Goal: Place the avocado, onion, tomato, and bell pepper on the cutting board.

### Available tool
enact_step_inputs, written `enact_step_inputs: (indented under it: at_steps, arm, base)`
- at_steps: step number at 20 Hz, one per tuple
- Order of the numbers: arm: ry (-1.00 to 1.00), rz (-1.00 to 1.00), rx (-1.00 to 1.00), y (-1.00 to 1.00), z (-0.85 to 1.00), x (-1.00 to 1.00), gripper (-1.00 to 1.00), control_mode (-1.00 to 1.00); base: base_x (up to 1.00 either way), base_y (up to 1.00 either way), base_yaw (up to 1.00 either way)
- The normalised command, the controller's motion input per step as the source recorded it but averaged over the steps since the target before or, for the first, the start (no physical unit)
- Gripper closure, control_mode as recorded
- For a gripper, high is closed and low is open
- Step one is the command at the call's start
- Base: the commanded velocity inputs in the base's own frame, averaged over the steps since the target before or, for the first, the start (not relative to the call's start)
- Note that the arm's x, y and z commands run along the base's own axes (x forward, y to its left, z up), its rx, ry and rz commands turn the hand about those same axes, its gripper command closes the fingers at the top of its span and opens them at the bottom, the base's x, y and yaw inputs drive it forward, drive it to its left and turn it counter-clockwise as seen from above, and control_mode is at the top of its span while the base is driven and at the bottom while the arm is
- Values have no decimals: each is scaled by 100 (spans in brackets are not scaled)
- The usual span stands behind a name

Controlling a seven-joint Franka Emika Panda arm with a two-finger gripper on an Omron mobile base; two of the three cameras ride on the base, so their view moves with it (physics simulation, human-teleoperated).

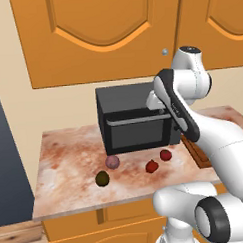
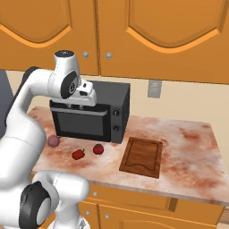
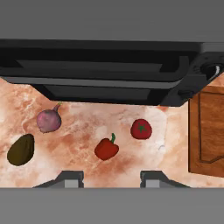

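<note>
My gripper (image 3: pixel 112 180) hangs open and empty, high over the counter in front of the microwave; it also appears under the hand (image 2: pixel 77 106). Below it lie the red bell pepper (image 3: pixel 106 148) (image 1: pixel 152 166) (image 2: pixel 78 154) and the round tomato (image 3: pixel 141 129) (image 1: pixel 165 154) (image 2: pixel 98 149). Left of those are the pinkish-purple onion (image 3: pixel 48 120) (image 1: pixel 112 162) (image 2: pixel 53 141) and the dark olive avocado (image 3: pixel 21 150) (image 1: pixel 102 178). The wooden cutting board (image 2: pixel 142 156) (image 3: pixel 208 131) lies bare to the right; my arm partly hides the board (image 1: pixel 197 152) in the left base view.
A black microwave (image 1: pixel 136 120) (image 2: pixel 89 116) (image 3: pixel 109 74) stands at the back of the marble counter (image 1: pixel 70 161). Orange cabinets (image 2: pixel 156 36) hang overhead. A wall outlet (image 2: pixel 154 88) sits behind the board. Right of the board the counter (image 2: pixel 192 152) is bare.
</note>
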Motion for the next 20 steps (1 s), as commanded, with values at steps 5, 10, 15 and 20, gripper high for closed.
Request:
enact_step_inputs:
  at_steps: [5,10,15,20]
  arm:
    - [1,0,0,0,-6,-2,-100,-100]
    - [0,-5,0,0,-13,-15,-100,-100]
    - [0,-15,1,0,-22,-44,-100,-100]
    - [6,-26,0,2,-18,-34,-100,-100]
  base:
    - [0,0,0]
    - [0,0,0]
    - [0,0,0]
    - [0,0,0]
